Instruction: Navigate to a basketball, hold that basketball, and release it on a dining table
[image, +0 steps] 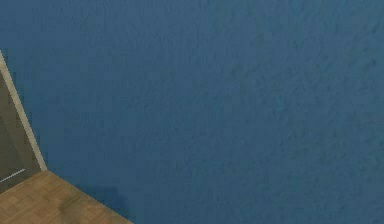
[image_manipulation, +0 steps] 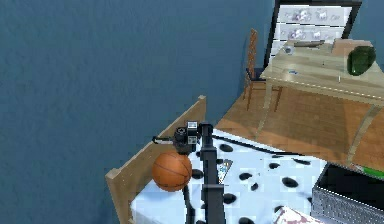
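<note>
Two items: orange round rubber basketball (image_manipulation: 172, 171); pale wooden dining desk (image_manipulation: 322, 76).
Basketball: orange sphere with thin dark seam lines, whole and round, in the arm side view's lower middle, just beside the wooden headboard (image_manipulation: 150, 165) of a bed with a white, black-spotted cover (image_manipulation: 262, 172), directly under the dark hand (image_manipulation: 166, 141); whether it rests on the bed or the hand holds it cannot be told. Desk: light wood top on slim legs, standing upright on wooden floor in the arm side view's upper right, well apart from the ball.
</note>
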